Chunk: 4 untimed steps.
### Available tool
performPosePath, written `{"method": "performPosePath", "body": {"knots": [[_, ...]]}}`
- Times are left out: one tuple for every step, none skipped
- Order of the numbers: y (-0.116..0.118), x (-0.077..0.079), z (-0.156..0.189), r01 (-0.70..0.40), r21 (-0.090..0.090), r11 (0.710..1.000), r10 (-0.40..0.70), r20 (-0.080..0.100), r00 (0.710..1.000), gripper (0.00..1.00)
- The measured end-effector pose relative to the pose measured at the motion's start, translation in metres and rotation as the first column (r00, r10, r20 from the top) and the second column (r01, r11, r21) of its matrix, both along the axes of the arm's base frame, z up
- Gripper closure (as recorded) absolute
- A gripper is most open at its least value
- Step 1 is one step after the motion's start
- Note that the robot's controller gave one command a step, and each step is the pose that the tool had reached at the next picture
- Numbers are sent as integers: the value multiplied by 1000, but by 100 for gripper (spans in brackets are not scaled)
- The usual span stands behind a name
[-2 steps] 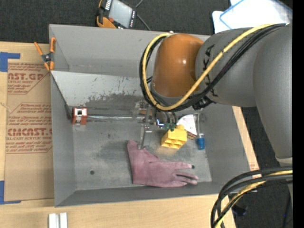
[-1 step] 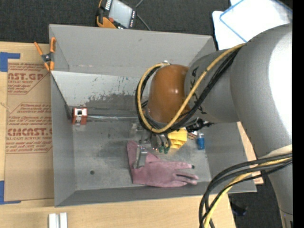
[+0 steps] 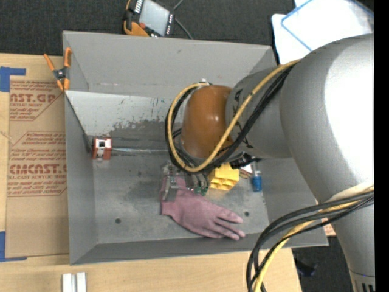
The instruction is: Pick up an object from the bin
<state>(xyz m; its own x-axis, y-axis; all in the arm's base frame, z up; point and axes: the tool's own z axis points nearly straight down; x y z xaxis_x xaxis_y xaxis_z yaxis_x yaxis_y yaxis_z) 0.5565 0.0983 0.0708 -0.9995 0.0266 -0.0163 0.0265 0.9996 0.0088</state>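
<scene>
My gripper [image 3: 169, 185] hangs low in the middle of the bin, under the arm's orange cover. Its tip is right at the wrist end of a pink rubber hand [image 3: 205, 217], which lies flat on the bin floor and points to the lower right. Whether it touches the pink hand I cannot tell. Just right of the gripper a yellow blocky thing [image 3: 224, 177] lies partly hidden beneath the arm. A small blue thing [image 3: 256, 182] sits further right.
A red and white piece on a thin grey rod [image 3: 102, 148] lies at the bin's left side. The arm and its cables cover the bin's right half. Bare floor spreads left of the gripper.
</scene>
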Motion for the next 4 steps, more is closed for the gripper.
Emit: {"method": "performPosePath", "body": {"knots": [[0, 0, 0, 1, 0, 1000, -1, 0, 1000, 100], [0, 0, 0, 1, 0, 1000, -1, 0, 1000, 100], [12, 33, 152, -2, 2, 1000, 2, 3, 1000, 100], [12, 33, 152, -2, 2, 1000, 2, 3, 1000, 100]]}}
